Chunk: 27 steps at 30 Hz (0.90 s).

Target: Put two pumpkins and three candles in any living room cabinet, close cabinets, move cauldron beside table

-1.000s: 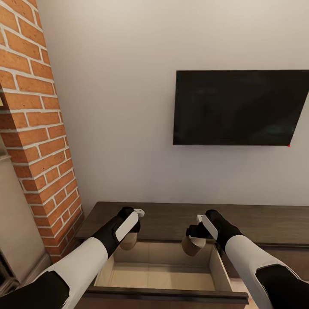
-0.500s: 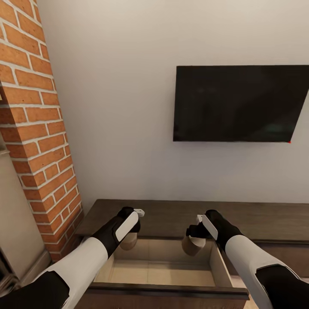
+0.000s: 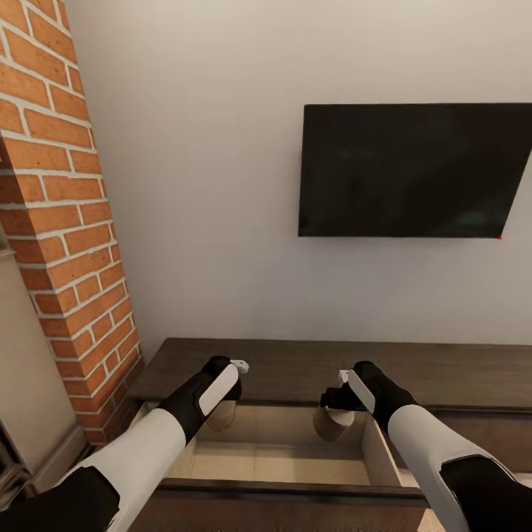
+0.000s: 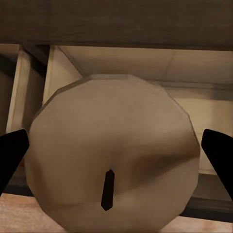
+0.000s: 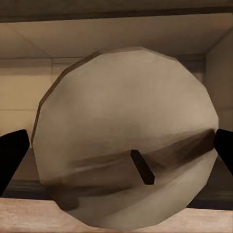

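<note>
Candles held, one per gripper: left gripper [image 3: 225,403] clamps the left candle [image 4: 114,155], right gripper [image 3: 334,408] clamps the right candle [image 5: 128,141]. Both hang above the open drawer [image 3: 273,462] of the cabinet [image 3: 443,373], near its far edge.

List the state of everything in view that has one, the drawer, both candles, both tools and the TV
Cabinet drawer: pulled open, pale interior showing nothing inside.
Left candle: held in the left tool, above the open drawer.
Right candle: held in the right tool, above the open drawer.
Left tool: shut on its candle.
Right tool: shut on its candle.
TV: wall-mounted, screen dark.
</note>
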Available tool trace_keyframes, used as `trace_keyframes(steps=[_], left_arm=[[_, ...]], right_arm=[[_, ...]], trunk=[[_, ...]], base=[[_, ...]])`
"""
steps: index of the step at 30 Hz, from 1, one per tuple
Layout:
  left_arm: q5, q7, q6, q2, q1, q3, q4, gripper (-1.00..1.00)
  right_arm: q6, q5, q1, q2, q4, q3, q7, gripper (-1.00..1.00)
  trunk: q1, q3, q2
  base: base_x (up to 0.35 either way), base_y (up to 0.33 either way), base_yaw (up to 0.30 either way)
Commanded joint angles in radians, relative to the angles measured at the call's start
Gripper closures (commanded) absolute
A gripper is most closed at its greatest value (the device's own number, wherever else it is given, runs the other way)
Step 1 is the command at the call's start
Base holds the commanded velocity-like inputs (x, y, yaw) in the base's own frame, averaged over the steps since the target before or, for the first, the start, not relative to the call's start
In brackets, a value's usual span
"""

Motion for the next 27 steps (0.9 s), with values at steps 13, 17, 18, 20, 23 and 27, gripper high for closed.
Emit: trace_keyframes(steps=[13,17,18,20,23,27], left_arm=[[0.009,0.009,0.000,0.001,-0.001,-0.005,-0.001,1.00],[0.008,0.009,0.000,0.001,-0.001,-0.005,-0.001,1.00],[0.008,0.009,0.000,0.001,-0.001,-0.005,0.000,1.00],[0.008,0.009,0.000,0.001,-0.001,-0.005,0.000,1.00],[0.008,0.009,0.001,0.001,-0.001,-0.005,0.000,1.00],[0.007,0.009,0.001,0.001,-0.001,-0.005,0.000,1.00]], right_arm=[[0.004,-0.011,-0.001,-0.001,-0.002,0.008,-0.007,1.00],[0.004,-0.011,-0.001,-0.001,-0.002,0.008,-0.007,1.00],[0.004,-0.011,-0.001,-0.001,-0.002,0.008,-0.007,1.00],[0.004,-0.011,-0.001,-0.001,-0.002,0.008,-0.007,1.00],[0.004,-0.011,-0.001,-0.001,-0.002,0.008,-0.007,1.00],[0.004,-0.011,-0.001,-0.001,-0.002,0.008,-0.007,1.00]], trunk=[[0.050,-0.042,-0.092],[0.065,-0.054,-0.120],[0.069,-0.058,-0.127],[0.077,-0.064,-0.141],[0.088,-0.073,-0.162],[0.103,-0.086,-0.190]], base=[[0.000,0.000,0.000],[0.000,0.000,0.000],[0.000,0.000,0.000],[0.000,0.000,0.000],[0.000,0.000,0.000],[0.000,0.000,0.000]])
